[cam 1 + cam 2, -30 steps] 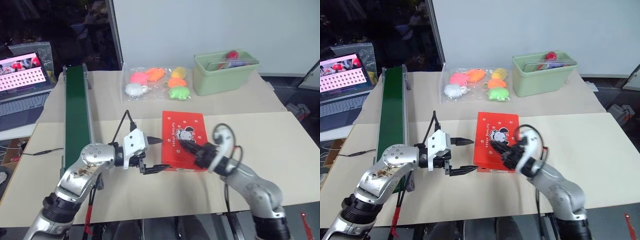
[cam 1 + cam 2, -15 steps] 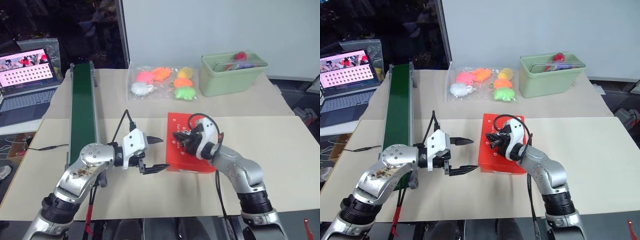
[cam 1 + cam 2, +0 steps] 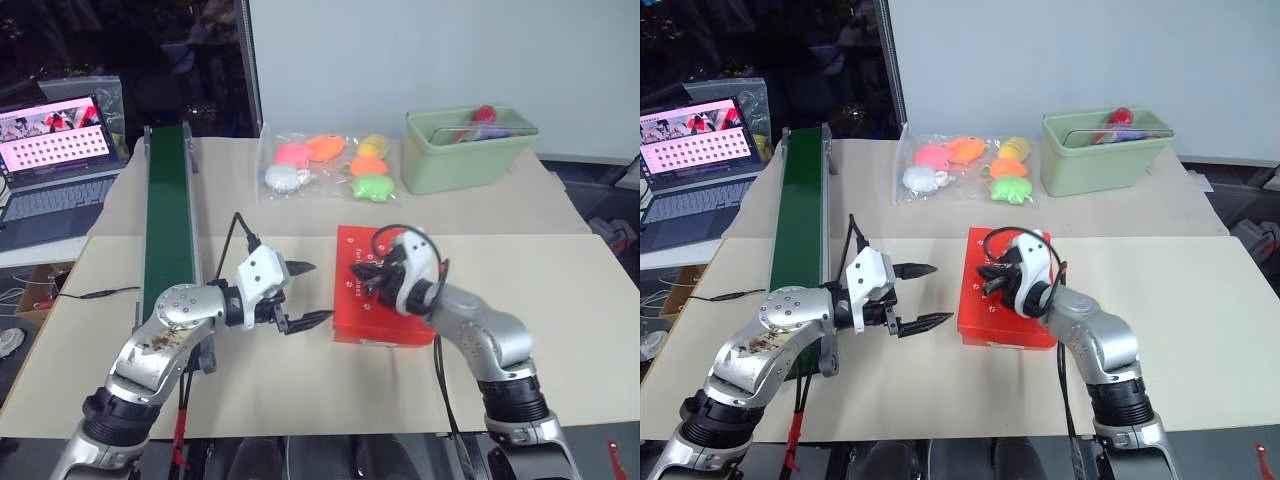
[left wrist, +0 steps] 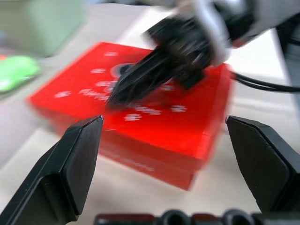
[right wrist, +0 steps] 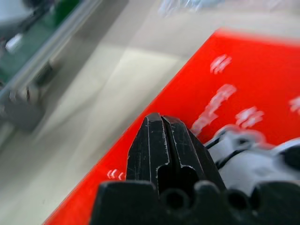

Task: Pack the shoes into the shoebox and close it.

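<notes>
lying closed on the pale table [image 3: 560, 300], the shoebox [image 3: 385, 318] sat lid up between both arms, its near edge well back from the table's front edge. the left gripper [image 3: 303, 295] hung just off the box's left side, fingers spread wide with nothing between them. the right gripper [image 3: 366, 281] was over the lid, fingers pressed together and empty. bare table lay right of the box; a green conveyor [image 3: 168, 225] bordered the left.
</notes>
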